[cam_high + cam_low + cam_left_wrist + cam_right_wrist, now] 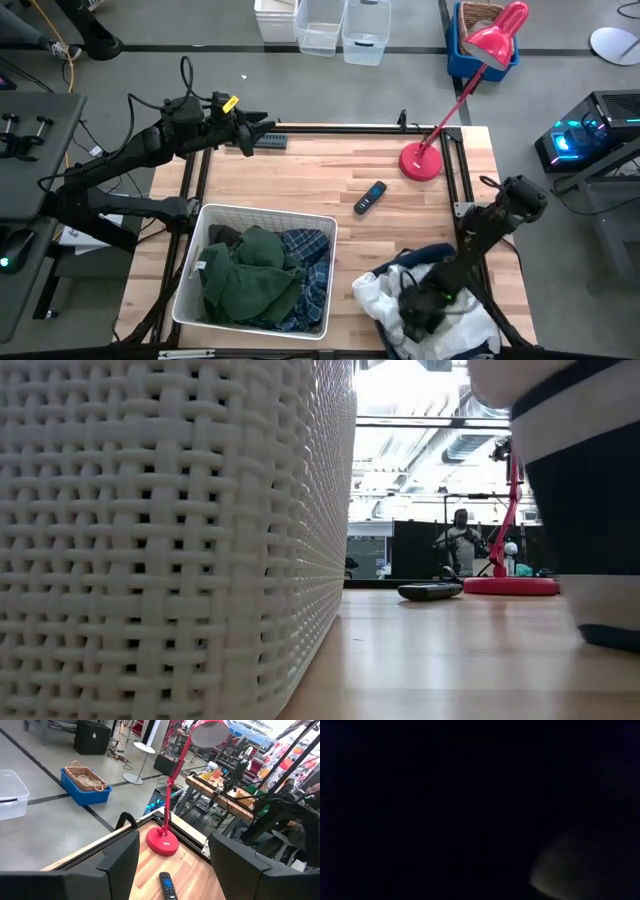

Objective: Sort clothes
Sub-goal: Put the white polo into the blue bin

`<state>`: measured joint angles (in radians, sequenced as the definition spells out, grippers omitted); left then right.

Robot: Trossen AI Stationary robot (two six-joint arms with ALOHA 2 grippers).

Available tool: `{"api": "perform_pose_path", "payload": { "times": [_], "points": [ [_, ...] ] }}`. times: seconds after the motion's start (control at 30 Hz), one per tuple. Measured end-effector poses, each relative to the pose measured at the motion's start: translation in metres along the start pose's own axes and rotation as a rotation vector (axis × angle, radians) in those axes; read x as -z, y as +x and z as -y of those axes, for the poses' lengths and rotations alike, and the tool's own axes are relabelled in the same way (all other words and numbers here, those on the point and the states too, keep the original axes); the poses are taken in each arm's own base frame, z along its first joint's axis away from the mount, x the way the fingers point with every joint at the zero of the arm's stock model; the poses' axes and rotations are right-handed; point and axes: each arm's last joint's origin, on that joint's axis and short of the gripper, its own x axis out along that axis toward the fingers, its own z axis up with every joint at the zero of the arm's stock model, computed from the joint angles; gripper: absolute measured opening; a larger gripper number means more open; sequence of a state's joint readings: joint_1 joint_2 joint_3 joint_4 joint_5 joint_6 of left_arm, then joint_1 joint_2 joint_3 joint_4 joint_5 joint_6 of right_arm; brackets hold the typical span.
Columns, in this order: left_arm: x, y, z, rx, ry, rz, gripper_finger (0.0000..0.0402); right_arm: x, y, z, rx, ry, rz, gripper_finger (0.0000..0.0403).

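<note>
A dark green garment (250, 275) and a blue-and-white plaid shirt (310, 262) lie in the white woven bin (270, 212) at the table's near left. Several white pieces (380, 292) lie in and over the navy fabric bin (432, 255) at the near right. My right gripper (415, 305) is down among these white pieces, and its fingers are hidden; the right wrist view is dark. My left gripper (265, 135) is open and empty, held level above the table's far left edge; it also shows in the left wrist view (174, 845).
A red desk lamp (420, 160) stands at the far right of the table, with a black remote (370, 197) lying near the middle. Bare wood (300, 175) lies between the bins and the far edge. In the low view the white bin's wall (150, 530) fills the left.
</note>
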<state>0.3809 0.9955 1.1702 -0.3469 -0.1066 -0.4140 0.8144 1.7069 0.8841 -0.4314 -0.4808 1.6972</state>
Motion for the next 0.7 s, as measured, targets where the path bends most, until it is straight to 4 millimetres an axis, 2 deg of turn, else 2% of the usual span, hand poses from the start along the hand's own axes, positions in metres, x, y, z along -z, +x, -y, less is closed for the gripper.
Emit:
{"api": "perform_pose_path", "payload": {
  "times": [0.33, 0.43, 0.57, 0.7],
  "points": [
    [0.000, 0.000, 0.000, 0.000, -0.004, 0.000, 0.0227, -0.106, -0.054, 0.015, -0.137, 0.077, 0.149, 0.0000],
    [0.000, 0.000, 0.000, 0.016, -0.005, -0.006, 0.0227, -0.132, -0.071, 0.018, -0.219, 0.149, 0.286, 0.0000],
    [0.000, 0.000, 0.001, 0.040, -0.004, -0.017, 0.0227, -0.152, -0.086, 0.020, -0.294, 0.231, 0.456, 0.0000],
    [0.001, 0.000, 0.002, 0.056, 0.011, -0.023, 0.0227, -0.149, -0.097, 0.020, -0.306, 0.157, 0.547, 0.0000]
  ]
}}
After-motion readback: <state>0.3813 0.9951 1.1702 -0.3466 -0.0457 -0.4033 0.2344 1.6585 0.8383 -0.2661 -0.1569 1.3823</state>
